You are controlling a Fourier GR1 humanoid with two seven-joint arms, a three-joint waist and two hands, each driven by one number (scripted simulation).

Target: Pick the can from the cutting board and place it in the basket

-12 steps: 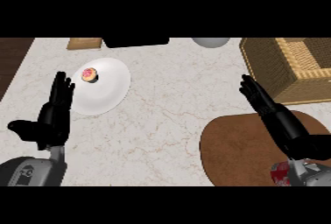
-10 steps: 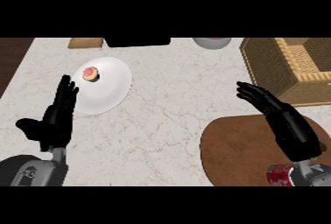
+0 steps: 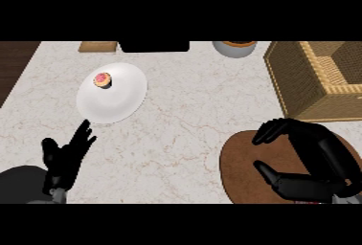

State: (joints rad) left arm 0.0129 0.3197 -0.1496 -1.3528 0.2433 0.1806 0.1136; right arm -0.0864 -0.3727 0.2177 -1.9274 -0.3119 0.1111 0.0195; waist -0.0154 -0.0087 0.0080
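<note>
Left hand, at 8 o'clock: matte black all over, slim tapered fingers, a short stubby thumb. Below it a small lighter grey piece at the wrist.

Right hand, at 4 o'clock: same matte black, blocky segmented fingers, thick thumb, faint sheen along the edges. No cables, screws or markings visible.

a kitchen: marble counter, plate with pastry, cutting board
</note>
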